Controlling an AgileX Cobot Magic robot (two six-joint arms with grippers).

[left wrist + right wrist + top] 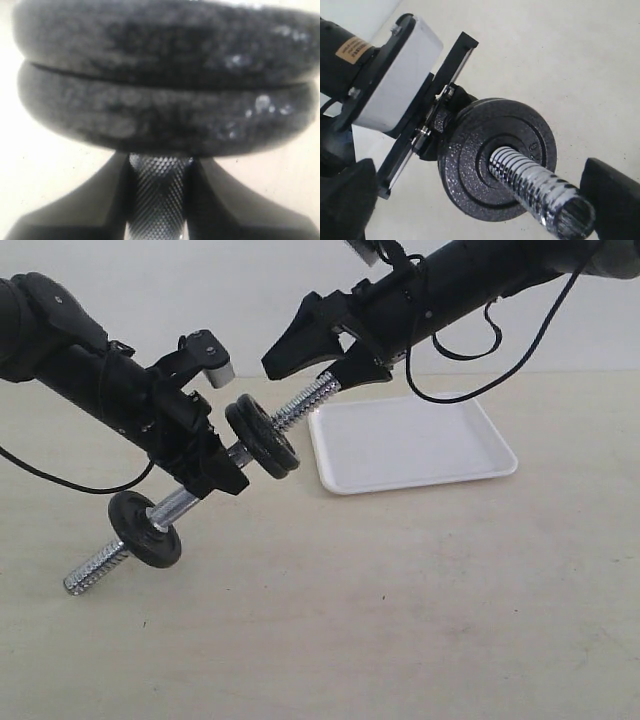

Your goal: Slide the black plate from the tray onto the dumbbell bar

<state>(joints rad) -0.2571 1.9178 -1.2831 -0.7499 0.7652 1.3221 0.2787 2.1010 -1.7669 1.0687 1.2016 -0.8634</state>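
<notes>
- Shows the left gripper (215, 478) pressed together on the knurled middle of the dumbbell bar (172, 506), tilted from 8 o'clock low to 2 o'clock high in the exterior view.
- Finds the black plate (465, 175) off the tray (415, 483) and threaded on the bar, flush against a second disc (165, 120), just at 2 o'clock of the left gripper; a third disc (145, 530) at 8 o'clock of it.
- Leaves the right gripper (320, 370) spread, straddling the high threaded tip and gripping nothing.
- Could snag a thread or the plate's rim with a finger on a crooked retreat, jolting the bar.
- Could let both upper discs run off toward 2 o'clock if levelled or tipped that way: no collar nut visible on that end.
- Could twist in the pinch under the lopsided load, dropping the low tip onto the table (400, 620); whether touching there now, cannot tell.
</notes>
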